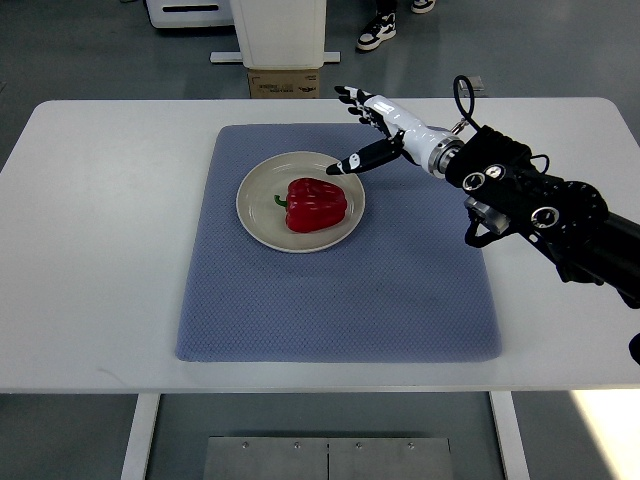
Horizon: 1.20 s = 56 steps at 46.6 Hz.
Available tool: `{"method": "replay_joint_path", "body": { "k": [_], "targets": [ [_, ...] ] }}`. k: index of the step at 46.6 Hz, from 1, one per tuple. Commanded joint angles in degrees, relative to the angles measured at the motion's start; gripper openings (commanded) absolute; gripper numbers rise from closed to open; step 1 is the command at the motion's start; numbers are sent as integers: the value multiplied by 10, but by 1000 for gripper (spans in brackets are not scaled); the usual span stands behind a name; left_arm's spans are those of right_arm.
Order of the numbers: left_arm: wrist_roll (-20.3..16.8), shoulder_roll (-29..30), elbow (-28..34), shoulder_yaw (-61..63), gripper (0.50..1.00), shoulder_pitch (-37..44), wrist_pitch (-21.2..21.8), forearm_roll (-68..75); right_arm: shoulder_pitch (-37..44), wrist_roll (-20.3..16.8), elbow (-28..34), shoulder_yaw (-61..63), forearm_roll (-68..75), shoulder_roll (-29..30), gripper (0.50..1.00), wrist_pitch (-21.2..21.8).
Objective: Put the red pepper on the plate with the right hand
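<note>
A blue mat [340, 290] is covering the middle of the white tabletop [90, 250], and on its far half a cream plate [255, 215] is carrying the red pepper [317, 204], which is lying on its side. Just beyond the plate's right rim, the right robot hand [372, 130] is hovering with fingers spread, holding nothing, its thumb [350, 163] pointing over the rim near the pepper.

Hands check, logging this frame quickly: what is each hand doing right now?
Right hand: open, fingers spread, holding nothing, just beyond the plate where the red pepper lies.
Left hand: not in view.
</note>
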Motion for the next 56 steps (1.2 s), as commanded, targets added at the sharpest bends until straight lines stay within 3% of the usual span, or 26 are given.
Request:
{"method": "replay_joint_path", "body": {
  "k": [1, 18, 31, 56],
  "targets": [
    [0, 0, 0, 0, 1000, 0, 1, 0, -14, 0, -1, 31, 24, -10, 1000, -1],
    [0, 0, 0, 0, 1000, 1, 0, 0, -68, 5, -1, 134, 195, -47, 1000, -8],
    [0, 0, 0, 0, 1000, 0, 1, 0, -128, 13, 0, 271, 215, -42, 1000, -8],
    [1, 0, 0, 0, 1000, 1, 0, 0, -161, 17, 0, 273, 215, -38, 1000, -8]
  ]
}}
